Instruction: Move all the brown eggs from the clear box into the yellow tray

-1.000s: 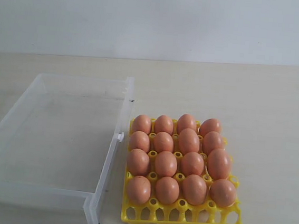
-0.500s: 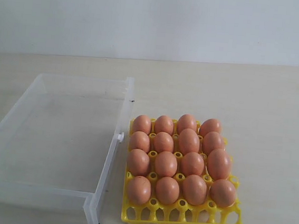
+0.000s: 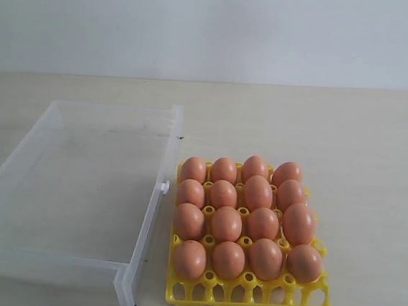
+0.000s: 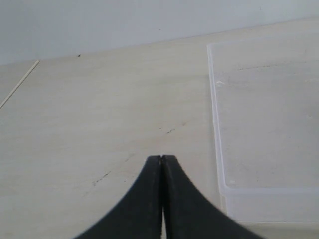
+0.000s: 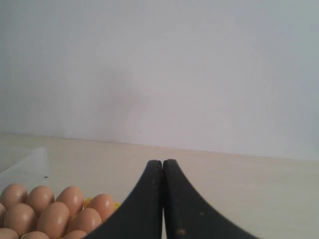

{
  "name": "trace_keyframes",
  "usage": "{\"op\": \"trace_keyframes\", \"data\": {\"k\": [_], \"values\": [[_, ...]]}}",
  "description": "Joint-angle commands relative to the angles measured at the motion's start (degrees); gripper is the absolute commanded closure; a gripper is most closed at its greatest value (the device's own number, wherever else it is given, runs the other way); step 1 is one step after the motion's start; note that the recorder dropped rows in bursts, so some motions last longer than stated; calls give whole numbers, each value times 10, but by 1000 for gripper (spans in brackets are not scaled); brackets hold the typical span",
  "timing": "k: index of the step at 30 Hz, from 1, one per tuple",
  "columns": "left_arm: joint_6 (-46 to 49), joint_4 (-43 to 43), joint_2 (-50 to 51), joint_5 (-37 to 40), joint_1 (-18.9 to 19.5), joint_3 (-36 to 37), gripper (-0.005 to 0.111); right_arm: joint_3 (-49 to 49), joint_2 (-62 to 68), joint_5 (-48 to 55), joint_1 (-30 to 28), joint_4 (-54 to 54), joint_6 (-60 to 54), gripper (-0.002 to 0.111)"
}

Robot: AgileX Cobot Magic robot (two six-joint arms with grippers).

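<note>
Several brown eggs fill the cups of the yellow tray, which stands on the table to the right of the clear box. No egg lies in the clear box. Neither arm shows in the exterior view. In the left wrist view my left gripper is shut with nothing in it, over bare table beside the clear box. In the right wrist view my right gripper is shut and holds nothing, with the brown eggs off to one side of it.
A pale wooden table carries the box and tray, and a white wall rises behind it. The tray's front row of cups holds four eggs.
A dark part of the right arm at the right edge of the exterior view one second ago has left the view. Box, tray and eggs have not moved.
</note>
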Motion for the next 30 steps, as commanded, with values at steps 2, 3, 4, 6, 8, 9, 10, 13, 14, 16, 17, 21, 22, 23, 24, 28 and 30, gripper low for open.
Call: {"op": "trace_keyframes", "data": {"k": [2,3,4,6,8,9,10,13,14,16,17,21,22,23,24,28,30], "values": [[-3,-1,-3,-5,-3,-2,107,-5,-3,16,-3,-168,177,108],[-3,-1,-3,-5,-3,-2,107,-5,-3,16,-3,-183,197,108],[-3,-1,-3,-5,-3,-2,107,-5,-3,19,-3,-185,200,108],[-3,-1,-3,-5,-3,-2,107,-5,-3,24,-3,-193,204,108],[-3,-1,-3,-5,-3,-2,107,-5,-3,28,-3,-198,215,108],[-3,-1,-3,-5,-3,-2,107,-5,-3,29,-3,-215,239,108],[-3,-1,-3,-5,-3,-2,107,-5,-3,29,-3,-225,258,108],[-3,-1,-3,-5,-3,-2,107,-5,-3,32,-3,-221,274,108],[-3,-1,-3,-5,-3,-2,107,-5,-3,32,-3,-215,266,108],[-3,-1,-3,-5,-3,-2,107,-5,-3,45,-3,-211,253,108],[-3,-1,-3,-5,-3,-2,107,-5,-3,46,-3,-211,253,108],[-3,-1,-3,-5,-3,-2,107,-5,-3,45,-3,-212,253,108],[-3,-1,-3,-5,-3,-2,107,-5,-3,45,-3,-212,253,108],[-3,-1,-3,-5,-3,-2,107,-5,-3,45,-3,-212,253,108],[-3,-1,-3,-5,-3,-2,107,-5,-3,45,-3,-212,253,108],[-3,-1,-3,-5,-3,-2,107,-5,-3,45,-3,-212,253,108],[-3,-1,-3,-5,-3,-2,107,-5,-3,45,-3,-212,253,108]]}}
